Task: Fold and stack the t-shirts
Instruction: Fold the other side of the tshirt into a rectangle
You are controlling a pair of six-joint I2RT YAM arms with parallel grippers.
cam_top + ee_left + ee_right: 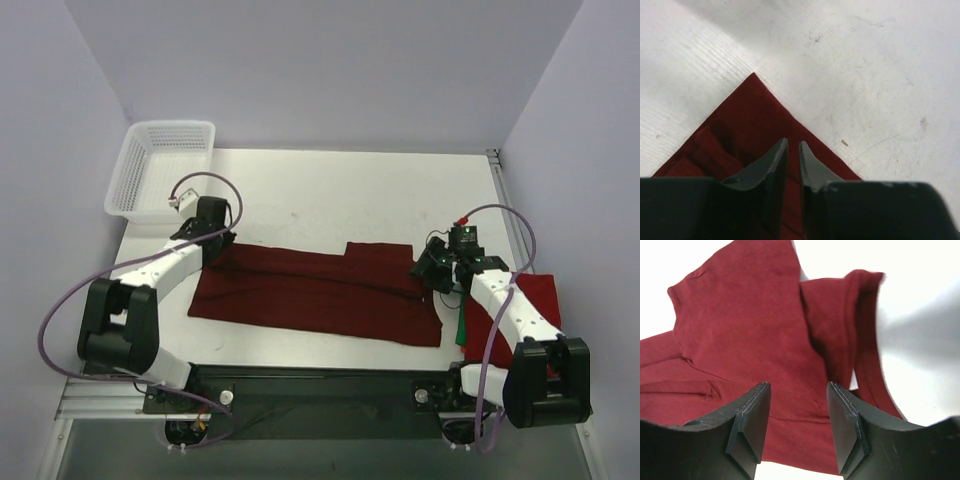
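A dark maroon t-shirt (320, 295) lies folded into a long strip across the table's middle. My left gripper (214, 242) hangs over its far left corner (755, 110). Its fingers (793, 145) stand open by a narrow gap, with nothing between them. My right gripper (432, 270) is at the shirt's right end, above the sleeve and body (740, 315). Its fingers (799, 387) are half open and empty. A brighter red t-shirt (545, 295) lies at the right edge, partly under the right arm. A sliver of a green t-shirt (462, 328) shows beside that arm.
A white mesh basket (172, 123) stands at the far left corner, just beyond the left arm. Walls close in on three sides. Bare white table (380, 195) stretches behind the maroon shirt. A metal rail (505, 200) runs along the right edge.
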